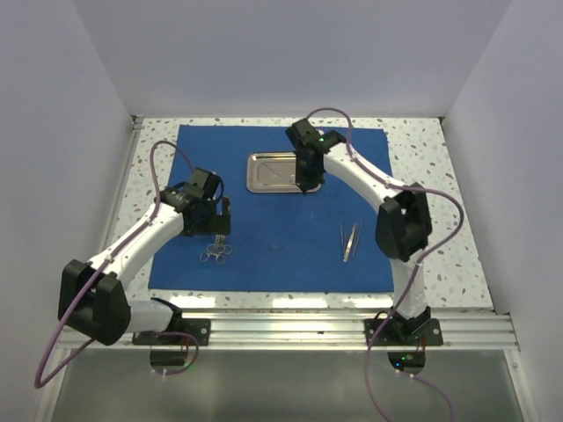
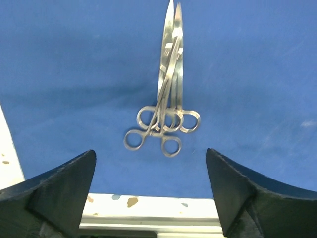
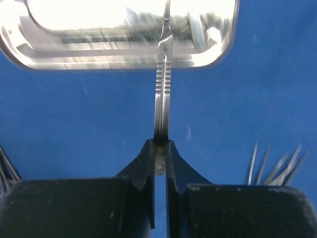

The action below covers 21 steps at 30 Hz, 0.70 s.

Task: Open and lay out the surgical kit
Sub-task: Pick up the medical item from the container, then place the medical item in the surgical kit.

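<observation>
Layout step: right claw [image 3: 159, 144] pinches a ridged steel handle [image 3: 162, 84] at the tray [image 3: 59, 59] rim; left claw [image 2: 150, 151] hangs spread above scissors [image 2: 171, 74] on the blue cloth [image 1: 281, 259]. Next, likely: lay the handle down.

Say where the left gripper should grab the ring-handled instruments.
Likely the crossed shanks beyond the finger rings, from straight above: the ring-handled instruments lie flat and stacked on the blue cloth, narrowest there, and the open left gripper faces them.
</observation>
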{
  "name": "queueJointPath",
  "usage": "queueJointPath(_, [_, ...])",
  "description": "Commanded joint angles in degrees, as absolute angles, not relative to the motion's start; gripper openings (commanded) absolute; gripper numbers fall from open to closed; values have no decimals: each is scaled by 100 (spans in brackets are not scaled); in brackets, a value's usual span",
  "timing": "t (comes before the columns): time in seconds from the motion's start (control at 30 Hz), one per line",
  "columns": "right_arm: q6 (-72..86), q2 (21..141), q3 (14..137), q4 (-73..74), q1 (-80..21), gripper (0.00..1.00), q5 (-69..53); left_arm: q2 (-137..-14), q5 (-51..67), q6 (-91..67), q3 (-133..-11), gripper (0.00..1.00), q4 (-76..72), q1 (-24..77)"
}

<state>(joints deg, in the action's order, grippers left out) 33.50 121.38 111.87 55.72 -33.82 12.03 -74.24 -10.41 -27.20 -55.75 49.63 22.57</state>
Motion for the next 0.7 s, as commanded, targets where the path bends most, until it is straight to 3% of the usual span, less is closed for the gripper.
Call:
queueJointPath(0.0, [3673, 11077, 9716, 5073, -3515, 0, 775, -7794, -1125, -2742, -6116, 100, 4518, 2241])
queueJointPath(0.17, [4034, 10153, 7739, 4379, -4042, 0, 150, -8533, -1046, -2716, -6880, 100, 4474, 2241])
queueJointPath(0.33, [4377, 9870, 6953, 3842, -4605, 0, -228, -9386, -853, -2690, -7944, 100, 4526, 2250])
queueJointPath(0.4, [4377, 9931, 6961, 3797, -4693, 42, -325, -9657, -835, -2689, -8303, 99, 4605, 2250])
queueJointPath(0.43, [4316, 9984, 7013, 3823, -4693, 59, -334, -9720, -800, -2698, -8384, 99, 4614, 2250])
queueJointPath(0.47, [4289, 10010, 7205, 4023, -4685, 98, -325, -9773, -765, -2698, -8437, 99, 4632, 2250])
queueJointPath(0.67, [3877, 9975, 8346, 4990, -4615, 98, 465, -9756, -712, -2716, -8368, 96, 4614, 2250])
